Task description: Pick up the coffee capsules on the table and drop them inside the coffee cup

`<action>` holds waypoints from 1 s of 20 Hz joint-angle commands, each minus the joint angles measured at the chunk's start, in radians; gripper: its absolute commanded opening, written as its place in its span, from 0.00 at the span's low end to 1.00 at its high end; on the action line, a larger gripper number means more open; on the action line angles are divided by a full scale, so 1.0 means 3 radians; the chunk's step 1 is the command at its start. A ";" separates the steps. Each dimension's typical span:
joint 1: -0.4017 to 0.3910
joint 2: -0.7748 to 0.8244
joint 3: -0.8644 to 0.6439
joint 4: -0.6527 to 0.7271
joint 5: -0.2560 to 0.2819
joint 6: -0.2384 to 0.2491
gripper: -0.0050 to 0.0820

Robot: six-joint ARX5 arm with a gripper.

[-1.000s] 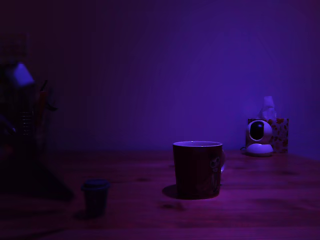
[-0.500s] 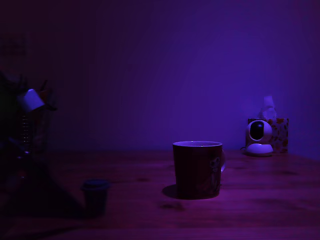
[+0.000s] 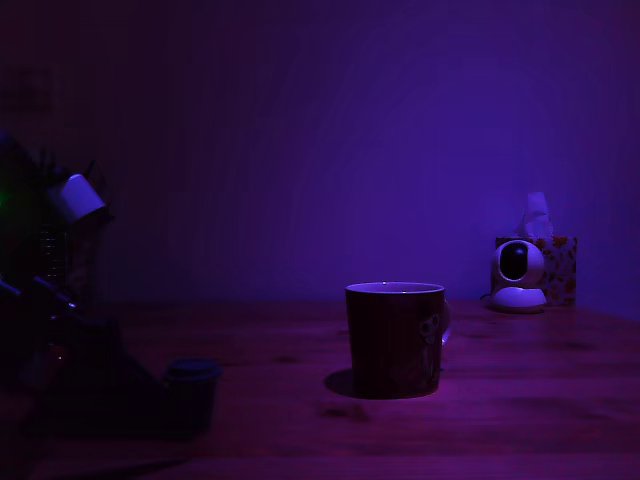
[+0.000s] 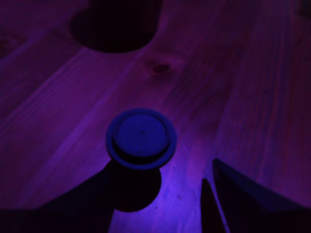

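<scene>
A small dark coffee capsule (image 3: 190,394) stands on the wooden table (image 3: 520,400), to the exterior view's left of the dark coffee cup (image 3: 394,338) with its pale rim and faint cartoon print. The arm is a dark mass at the exterior view's left, reaching down right beside the capsule. From the wrist camera, the capsule's round bluish top (image 4: 141,136) sits just ahead of my gripper (image 4: 163,171). Its fingers (image 4: 243,204) are spread wide on either side and hold nothing. The cup's base (image 4: 119,24) shows further on.
A white round camera gadget (image 3: 519,275) and a patterned tissue box (image 3: 556,262) stand at the back on the exterior view's right. The light is very dim and purple. A dark knot (image 4: 160,68) marks the wood between capsule and cup.
The arm has come down and moved toward the capsule from the exterior view's left; its dark bulk now reaches the capsule's side. Capsule and cup have not moved.
</scene>
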 commanded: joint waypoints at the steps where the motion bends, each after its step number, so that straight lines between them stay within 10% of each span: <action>1: -0.0013 0.0036 -0.0034 0.0050 0.0009 -0.0010 0.69; 20: -0.0013 0.0130 0.0108 0.0354 -0.0079 -0.0155 0.69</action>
